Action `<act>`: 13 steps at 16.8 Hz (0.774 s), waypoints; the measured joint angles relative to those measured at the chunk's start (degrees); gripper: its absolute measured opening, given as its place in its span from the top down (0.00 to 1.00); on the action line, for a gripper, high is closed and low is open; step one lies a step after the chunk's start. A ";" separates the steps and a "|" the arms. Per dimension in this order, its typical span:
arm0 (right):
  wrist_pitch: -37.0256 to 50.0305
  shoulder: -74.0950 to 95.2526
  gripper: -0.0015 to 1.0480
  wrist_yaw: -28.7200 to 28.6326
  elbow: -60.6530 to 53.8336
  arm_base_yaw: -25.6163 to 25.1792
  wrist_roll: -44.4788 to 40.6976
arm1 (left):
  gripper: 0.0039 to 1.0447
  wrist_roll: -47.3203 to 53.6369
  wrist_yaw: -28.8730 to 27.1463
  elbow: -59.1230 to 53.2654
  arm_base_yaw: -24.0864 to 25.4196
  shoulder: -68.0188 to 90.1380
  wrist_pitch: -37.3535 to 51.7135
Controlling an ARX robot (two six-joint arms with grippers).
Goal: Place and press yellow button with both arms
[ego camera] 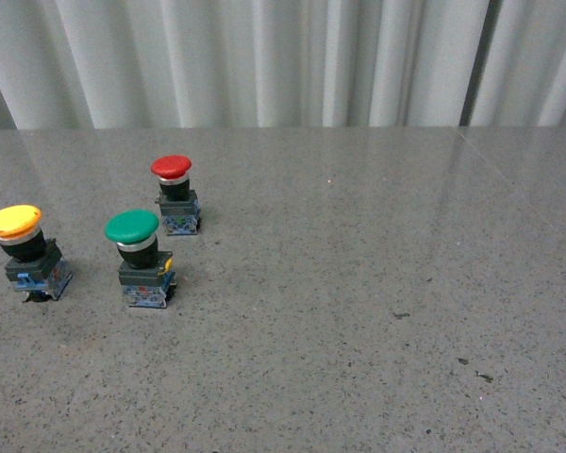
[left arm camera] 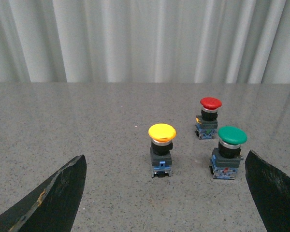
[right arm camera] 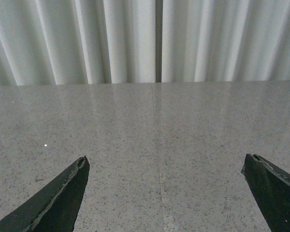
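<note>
Yellow button (ego camera: 24, 251): upright at the left edge of the front view, its dark, blue-clipped base flat on the table (ego camera: 358, 311). Nothing touches it.
Green button (ego camera: 139, 260): upright just right of the yellow one, about as near to me, with a gap between them.
Red button (ego camera: 176, 193): upright, farther away and a little right of the green one, apart from both.
My left gripper (left arm camera: 165, 159): wide open and holding nothing. Its two black fingers (left arm camera: 58, 198) frame the wrist view, one with a scuffed edge. The yellow button stands ahead of them, with the green and red ones off to one side.
My right gripper (right arm camera: 165, 158): wide open and holding nothing, with only bare table ahead of its fingers (right arm camera: 58, 203).
Surface: grey speckled stone, slightly glossy, reflecting pale streaks. A thin seam (right arm camera: 157, 159) runs away from me in the right wrist view, and a few dark specks (ego camera: 401, 315) lie on the near right.
Room: a white pleated curtain (ego camera: 264, 57) hangs along the far edge of the table, with a dark gap (ego camera: 476, 61) between folds on the right.
</note>
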 joint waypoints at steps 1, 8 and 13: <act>0.00 0.00 0.06 0.00 0.00 0.00 0.00 | 0.06 0.00 -0.02 0.00 0.00 0.00 0.00; 0.00 0.00 0.06 0.00 0.00 0.00 0.00 | 0.06 -0.02 0.00 0.00 0.00 0.00 0.00; 0.00 0.00 0.06 0.00 0.00 0.00 0.00 | 0.06 -0.02 0.00 0.00 0.00 0.00 0.00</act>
